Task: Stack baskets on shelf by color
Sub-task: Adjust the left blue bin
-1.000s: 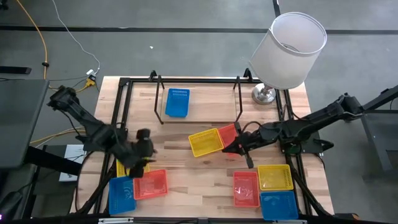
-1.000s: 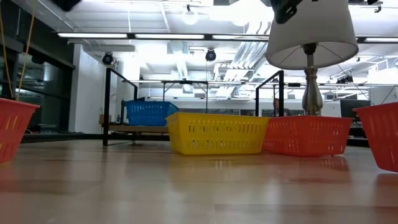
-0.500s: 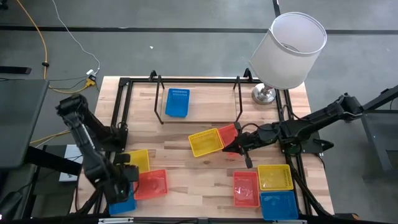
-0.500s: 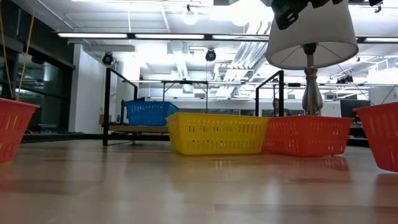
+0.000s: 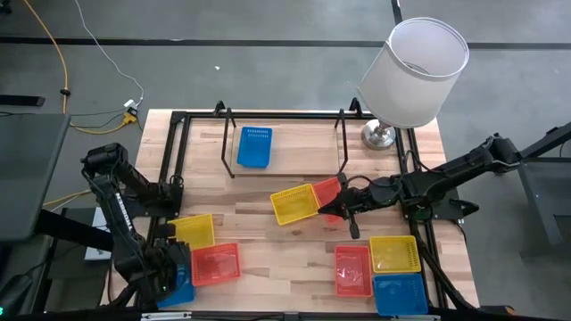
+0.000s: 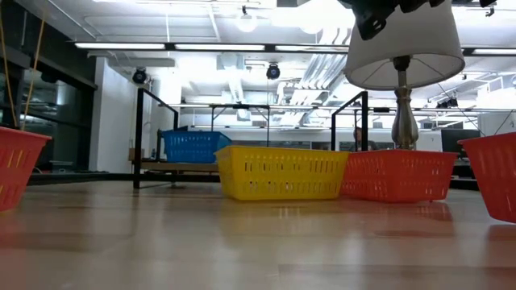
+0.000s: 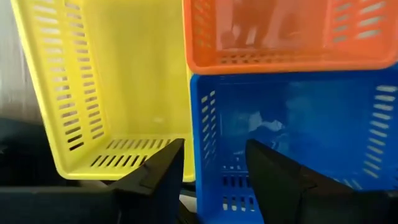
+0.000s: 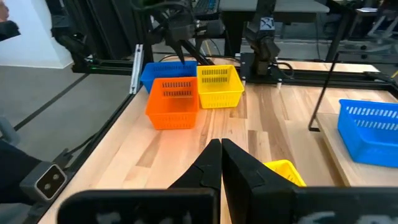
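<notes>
My left gripper [image 5: 168, 267] hangs open over the near-left group of baskets. In the left wrist view its fingers [image 7: 211, 177] straddle the side wall of the blue basket [image 7: 298, 124], one over that basket and one over the yellow basket [image 7: 112, 81]. An orange-red basket [image 7: 280, 37] lies beyond them. My right gripper [image 5: 343, 212] is shut, raised over the table's middle beside an orange-red basket [image 5: 327, 191] and a yellow basket [image 5: 294, 204]. One blue basket [image 5: 254, 147] sits on the shelf [image 5: 294, 160].
Three more baskets sit at the near right: orange-red [image 5: 353, 269], yellow [image 5: 394, 253], blue [image 5: 400, 292]. A lamp [image 5: 415, 71] stands at the far right corner beside the shelf's end loop. Bare wood lies between the two near groups.
My left arm has swung from the left-middle of the table toward the near edge and now hangs over the blue basket at the near left corner. The baskets have stayed where they were.
</notes>
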